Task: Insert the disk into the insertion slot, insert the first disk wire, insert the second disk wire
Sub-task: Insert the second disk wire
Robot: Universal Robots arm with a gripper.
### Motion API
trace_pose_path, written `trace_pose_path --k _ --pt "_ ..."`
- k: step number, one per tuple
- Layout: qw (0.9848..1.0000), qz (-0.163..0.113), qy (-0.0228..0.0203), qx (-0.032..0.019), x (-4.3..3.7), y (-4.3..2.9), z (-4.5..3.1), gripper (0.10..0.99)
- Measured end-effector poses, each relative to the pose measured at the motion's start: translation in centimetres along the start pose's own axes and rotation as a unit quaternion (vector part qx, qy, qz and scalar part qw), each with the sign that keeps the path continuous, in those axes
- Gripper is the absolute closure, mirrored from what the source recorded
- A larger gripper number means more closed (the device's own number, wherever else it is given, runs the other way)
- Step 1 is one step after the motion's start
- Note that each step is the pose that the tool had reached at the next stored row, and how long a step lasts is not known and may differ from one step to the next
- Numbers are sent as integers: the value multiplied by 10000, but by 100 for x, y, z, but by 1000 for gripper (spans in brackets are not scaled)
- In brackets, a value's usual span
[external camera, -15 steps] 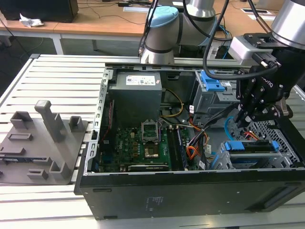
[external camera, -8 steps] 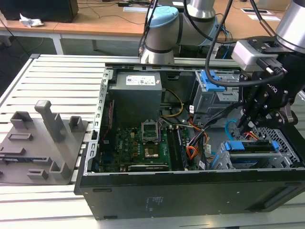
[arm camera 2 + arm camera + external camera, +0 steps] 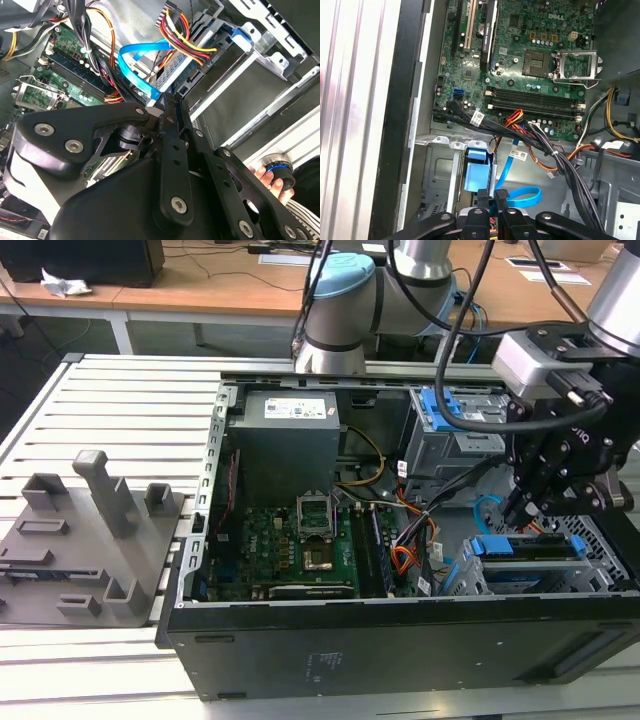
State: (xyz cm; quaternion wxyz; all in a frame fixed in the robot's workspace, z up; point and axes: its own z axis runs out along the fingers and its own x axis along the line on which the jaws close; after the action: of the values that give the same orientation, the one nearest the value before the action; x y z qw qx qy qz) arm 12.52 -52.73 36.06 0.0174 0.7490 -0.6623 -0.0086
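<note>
My hand (image 3: 520,508) hangs inside the open PC case (image 3: 400,640), at the exterior view's right, just above the disk (image 3: 530,548). The disk already sits in the slot (image 3: 470,575), its blue carrier edge showing along the top of the grey cage. In the second wrist view my fingers (image 3: 170,150) are drawn close together and pinch the dark plug at the end of a flat blue cable (image 3: 137,55), right beside the disk's connector end. The first wrist view shows the same pinch from the other side: the blue cable (image 3: 522,197) loops away from my fingertips (image 3: 492,200), with the motherboard (image 3: 530,55) beyond. The exterior view alone takes in the grey fixture (image 3: 85,540) on the counter (image 3: 110,390), well apart from the case. I count one disk, one blue cable, and more than one yellow-red wire bundle (image 3: 187,35). A person's hand (image 3: 272,175) shows in the second wrist view.
</note>
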Motion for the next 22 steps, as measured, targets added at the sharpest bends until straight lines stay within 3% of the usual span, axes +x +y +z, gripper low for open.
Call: trace_pose_path --k 5,12,16,20,22 --pt "10000 0 -1 0 4 -39 50 922" --pt "10000 22 -2 0 4 -43 56 922" --pt "9990 441 -18 -4 4 -43 59 922" --pt "9970 770 -30 -8 4 -43 63 922" --pt "9953 966 -37 -10 4 -43 66 922"
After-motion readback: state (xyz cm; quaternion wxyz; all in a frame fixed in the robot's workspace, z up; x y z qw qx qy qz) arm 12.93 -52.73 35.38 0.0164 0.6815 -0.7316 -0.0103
